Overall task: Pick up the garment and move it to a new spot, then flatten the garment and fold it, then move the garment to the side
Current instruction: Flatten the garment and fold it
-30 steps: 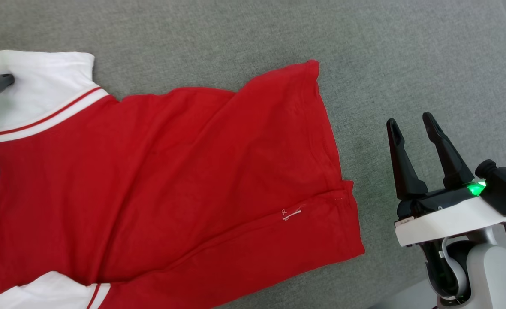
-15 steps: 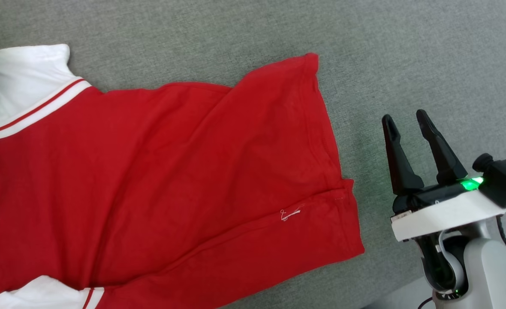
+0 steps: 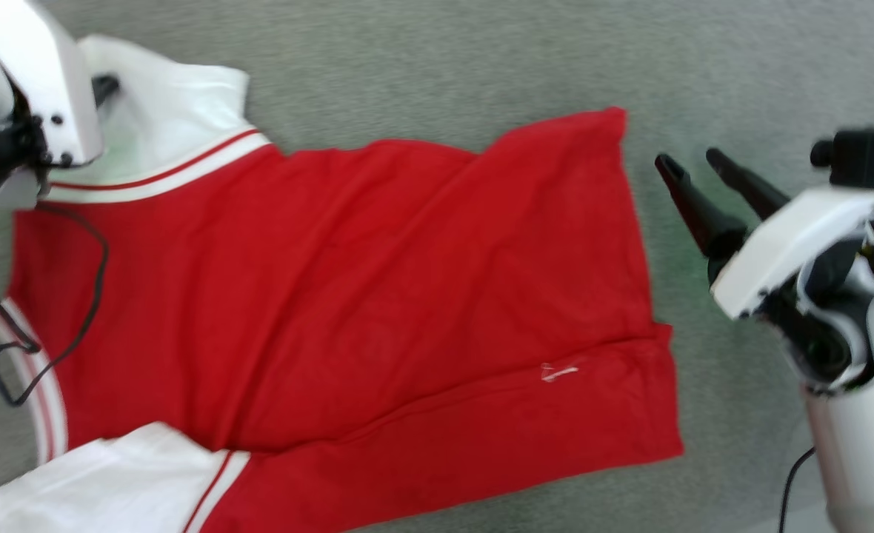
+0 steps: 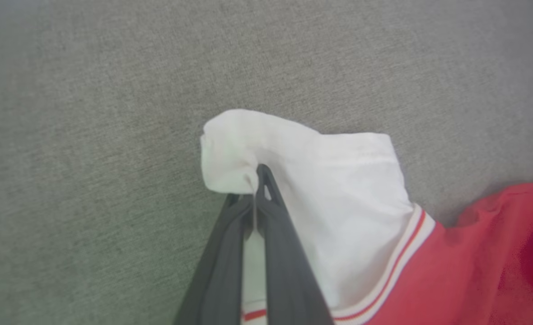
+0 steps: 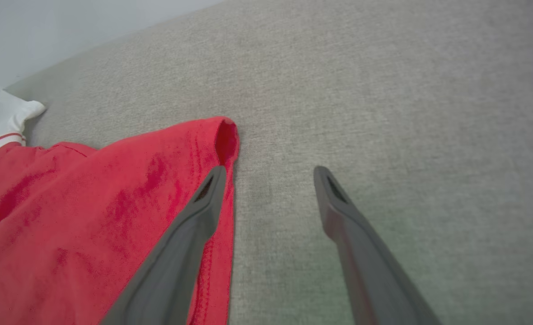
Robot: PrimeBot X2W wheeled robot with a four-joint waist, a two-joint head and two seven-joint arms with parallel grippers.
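A red T-shirt (image 3: 348, 296) with white sleeves lies spread across a grey upholstered surface (image 3: 437, 66). Plain red cloth faces up, the hem points toward the robot's right, and the red-and-white striped neckband (image 3: 41, 392) points toward its left. Shallow creases run through the body, and a loose white thread (image 3: 559, 372) sits near the hem.

The far sleeve (image 4: 338, 189) is gathered to a peak where the left gripper (image 4: 257, 175) has it. The two dark fingers are pressed together on a fold of white cloth near the sleeve's outer corner, and the left wrist view shows the pinched cloth between them. In the head view the left arm's white wrist housing (image 3: 44, 81) reaches in from the upper left, above that sleeve. A black cable (image 3: 89, 296) loops from it over the shirt's shoulder and neckband. The near sleeve (image 3: 111, 481) lies flat at the lower left.

At the opposite end, the right gripper (image 3: 687, 158) hangs just beside the hem's far corner. Its fingers angle toward the upper left of the head view and are spread wide with nothing between them. In the right wrist view one finger (image 5: 194, 216) overlaps the hem edge while the other stands over bare upholstery. Whether the first touches the cloth cannot be told. A pale wall (image 5: 67, 27) shows beyond the surface's far edge.
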